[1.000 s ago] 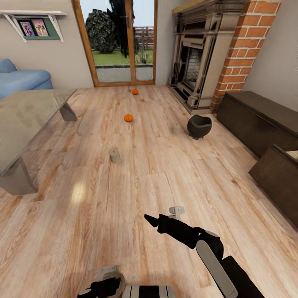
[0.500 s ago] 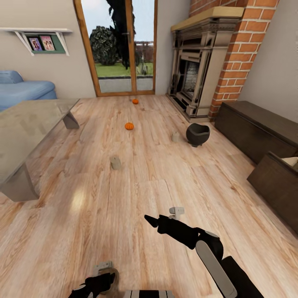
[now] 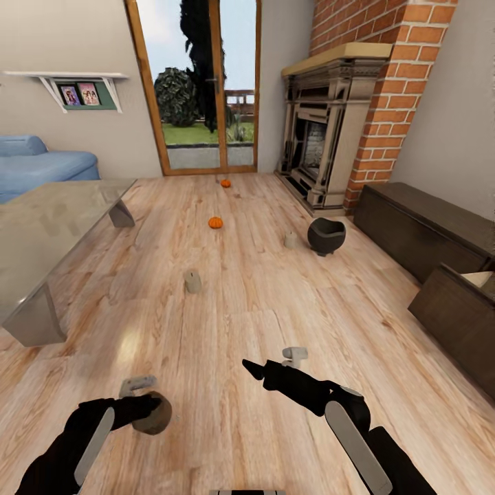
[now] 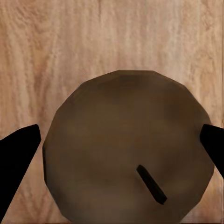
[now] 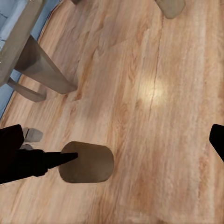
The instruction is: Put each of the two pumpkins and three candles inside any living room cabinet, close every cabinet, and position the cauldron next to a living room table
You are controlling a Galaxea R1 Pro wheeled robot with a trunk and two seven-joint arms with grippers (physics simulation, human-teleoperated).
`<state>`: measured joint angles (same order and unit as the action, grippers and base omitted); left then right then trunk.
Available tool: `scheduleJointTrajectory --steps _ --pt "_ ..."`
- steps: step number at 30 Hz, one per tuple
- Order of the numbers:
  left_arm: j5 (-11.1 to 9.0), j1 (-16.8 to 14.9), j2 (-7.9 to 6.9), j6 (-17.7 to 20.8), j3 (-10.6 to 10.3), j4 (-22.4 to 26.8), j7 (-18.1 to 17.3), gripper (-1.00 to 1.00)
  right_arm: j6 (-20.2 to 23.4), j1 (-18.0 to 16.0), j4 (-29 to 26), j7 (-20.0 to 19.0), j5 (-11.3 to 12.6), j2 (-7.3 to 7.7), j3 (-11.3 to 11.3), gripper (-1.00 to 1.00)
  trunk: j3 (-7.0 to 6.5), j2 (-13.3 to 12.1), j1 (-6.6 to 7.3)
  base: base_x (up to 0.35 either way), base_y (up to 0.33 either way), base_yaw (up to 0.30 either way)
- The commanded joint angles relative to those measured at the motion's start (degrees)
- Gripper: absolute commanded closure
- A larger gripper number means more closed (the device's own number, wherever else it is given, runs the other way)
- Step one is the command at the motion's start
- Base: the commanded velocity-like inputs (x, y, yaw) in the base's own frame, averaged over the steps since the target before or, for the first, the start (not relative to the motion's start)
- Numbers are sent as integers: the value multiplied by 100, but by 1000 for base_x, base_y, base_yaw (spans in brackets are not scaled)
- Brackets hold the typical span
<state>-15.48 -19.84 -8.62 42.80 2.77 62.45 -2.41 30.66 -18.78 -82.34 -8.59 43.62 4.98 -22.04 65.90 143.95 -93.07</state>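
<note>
My left gripper is shut on a tan candle low over the floor; the left wrist view looks down on that candle's top and dark wick between the two fingers. The right wrist view shows this candle from the side. My right gripper hangs open and empty nearby. Two more candles stand on the floor. The two pumpkins lie further off toward the glass door. The black cauldron sits beside the far candle. The dark cabinet runs along the right wall.
One cabinet drawer stands pulled out at the right, pale inside. A glass-topped table with angled legs is at the left, and a blue sofa behind it. The fireplace and brick chimney stand at the back right.
The head camera has tilted up, shifting the room down in view. My left arm has come forward and up with the candle in its grip. The right arm has stayed put.
</note>
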Motion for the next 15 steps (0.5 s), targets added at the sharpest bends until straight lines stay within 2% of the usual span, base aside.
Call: scheduleJointTrajectory --steps 1,7,10,11,15 --pt "-10 -2 -3 234 98 161 -27 100 17 -3 -2 1 10 3 -2 -100 -18 0 3 0 0 0" --pt "-16 2 -8 832 199 507 -27 100 39 -3 -16 16 14 -1 32 -100 -151 -8 19 0 0 0" --pt "-17 2 -8 955 272 537 -27 100 56 -3 -22 22 8 -11 39 -100 -217 -12 27 0 0 0" --pt "-17 0 -8 1014 397 546 -28 100 60 -3 -12 25 6 -20 41 -100 -239 -13 29 0 0 0" --pt "-17 -1 -1 1277 460 585 -31 100 59 -3 3 178 6 -30 48 -100 -284 -16 34 0 0 0"
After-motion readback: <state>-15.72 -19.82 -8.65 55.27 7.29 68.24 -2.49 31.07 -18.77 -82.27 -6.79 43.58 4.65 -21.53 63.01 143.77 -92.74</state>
